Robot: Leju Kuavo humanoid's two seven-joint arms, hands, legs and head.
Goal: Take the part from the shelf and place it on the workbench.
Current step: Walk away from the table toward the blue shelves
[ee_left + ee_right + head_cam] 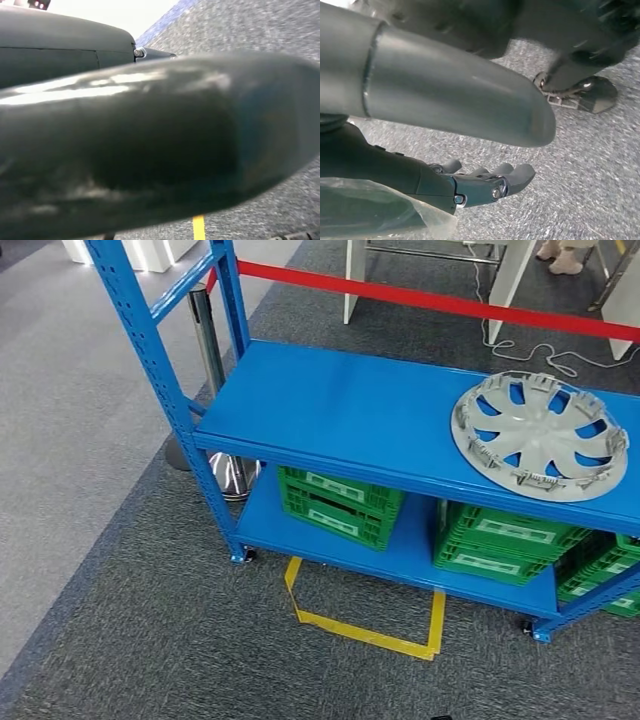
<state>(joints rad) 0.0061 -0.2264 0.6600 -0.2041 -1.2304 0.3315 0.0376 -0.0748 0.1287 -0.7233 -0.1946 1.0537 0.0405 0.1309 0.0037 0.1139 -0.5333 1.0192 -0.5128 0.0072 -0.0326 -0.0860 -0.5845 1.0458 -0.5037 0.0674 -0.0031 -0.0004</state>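
Observation:
The part is a silver wheel cover [540, 435] with curved spokes. It lies flat on the right end of the blue shelf's middle board [340, 405] in the head view. My right hand [463, 115] hangs over grey carpet, its dark fingers [497, 182] stretched out below the thick thumb and holding nothing. My left hand [151, 140] is a large dark blur close to its wrist camera, with carpet behind it. How its fingers lie is hidden.
Green crates [340, 502] [506, 540] stand on the shelf's bottom board. A red barrier tape [423, 300] on a chrome post [207, 340] runs behind the shelf. Yellow tape [362, 630] marks a box on the carpet in front. A person's feet [562, 255] stand far back.

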